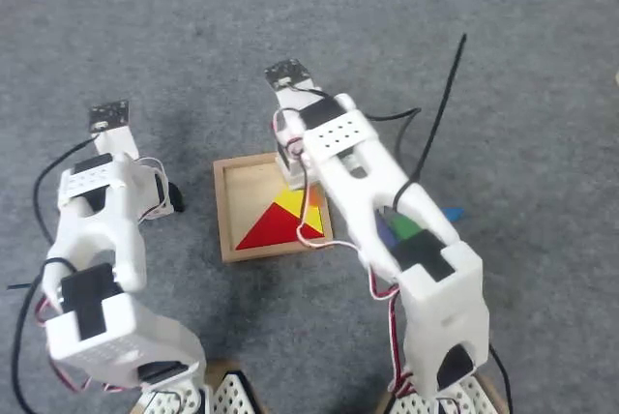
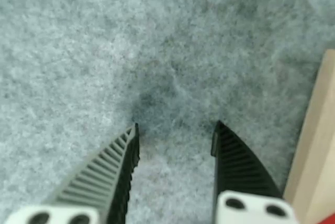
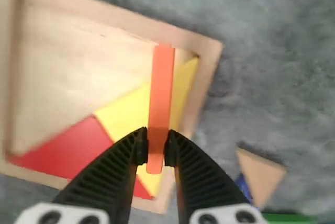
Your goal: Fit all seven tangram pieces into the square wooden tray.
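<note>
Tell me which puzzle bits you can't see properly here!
Orange piece: in the right wrist view it is held edge-on in the right hand, so its shape is hidden.
Green piece and blue piece: in the high view they lie mostly under the right arm.
Wooden tray: in the high view that arm covers its right side. In the left wrist view the picture's edge cuts it off.

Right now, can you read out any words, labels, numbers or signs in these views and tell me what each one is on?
There are none to read. The wooden tray, the red piece, the yellow piece, the orange piece held in the right end effector and the grey mat bear no print.
</note>
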Robot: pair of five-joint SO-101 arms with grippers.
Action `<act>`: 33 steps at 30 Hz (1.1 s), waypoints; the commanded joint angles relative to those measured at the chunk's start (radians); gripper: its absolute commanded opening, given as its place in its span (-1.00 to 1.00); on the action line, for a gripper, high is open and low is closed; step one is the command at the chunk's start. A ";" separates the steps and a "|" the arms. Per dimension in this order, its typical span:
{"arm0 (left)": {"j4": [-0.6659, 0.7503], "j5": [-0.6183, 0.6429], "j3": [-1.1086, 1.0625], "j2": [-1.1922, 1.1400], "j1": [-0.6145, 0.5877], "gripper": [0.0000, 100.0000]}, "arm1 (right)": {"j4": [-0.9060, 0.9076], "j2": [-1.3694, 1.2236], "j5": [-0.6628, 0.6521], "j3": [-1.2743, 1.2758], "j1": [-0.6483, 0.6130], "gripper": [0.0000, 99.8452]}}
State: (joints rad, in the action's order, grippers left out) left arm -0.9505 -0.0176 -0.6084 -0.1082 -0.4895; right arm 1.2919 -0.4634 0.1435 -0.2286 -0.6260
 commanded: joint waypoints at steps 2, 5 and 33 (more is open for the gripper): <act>0.012 -0.012 0.001 0.011 0.005 -0.56 | -0.008 -0.064 0.322 -0.153 -0.019 -0.99; 0.012 -0.012 0.001 0.011 0.005 -0.56 | -0.002 -0.140 0.414 -0.239 -0.035 -0.99; 0.012 -0.012 0.001 0.011 0.003 -0.56 | 0.021 -0.260 0.219 -0.354 -0.209 -0.45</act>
State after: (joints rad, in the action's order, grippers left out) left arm -0.9505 -0.0176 -0.6084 -0.1082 -0.4895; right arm 1.2981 -0.7350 0.3859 -0.5125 -0.8163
